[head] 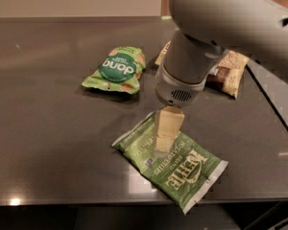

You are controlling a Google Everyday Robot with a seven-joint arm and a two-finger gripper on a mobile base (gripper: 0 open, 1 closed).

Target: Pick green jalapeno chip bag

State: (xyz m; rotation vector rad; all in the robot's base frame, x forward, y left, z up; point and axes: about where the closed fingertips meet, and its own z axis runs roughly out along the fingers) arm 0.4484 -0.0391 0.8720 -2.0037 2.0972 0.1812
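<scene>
1. The gripper [164, 146] hangs below the arm's pale wrist, its cream tip at or just above the green jalapeno chip bag [185, 169]. Contact cannot be confirmed. It shows as one solid block, so I cannot tell whether it is released or clenched.
2. The bag lies flat on the desk [48, 128], directly under the gripper and stretching away to its lower right, toward the desk's near edge.
3. Likely trouble: a flat bag gives little to pinch, so the tip may skid on the film or only press the chips.
4. The gripper sits toward the bag's upper-left end, off-centre. A grasp there could let the bag swing or slip when lifted.
5. A sideways shove could slide the bag toward the near edge.
6. The dang bag [116, 70] and the Sea Salt bag [228, 71] lie well apart behind the gripper and are unlikely to interfere.
</scene>
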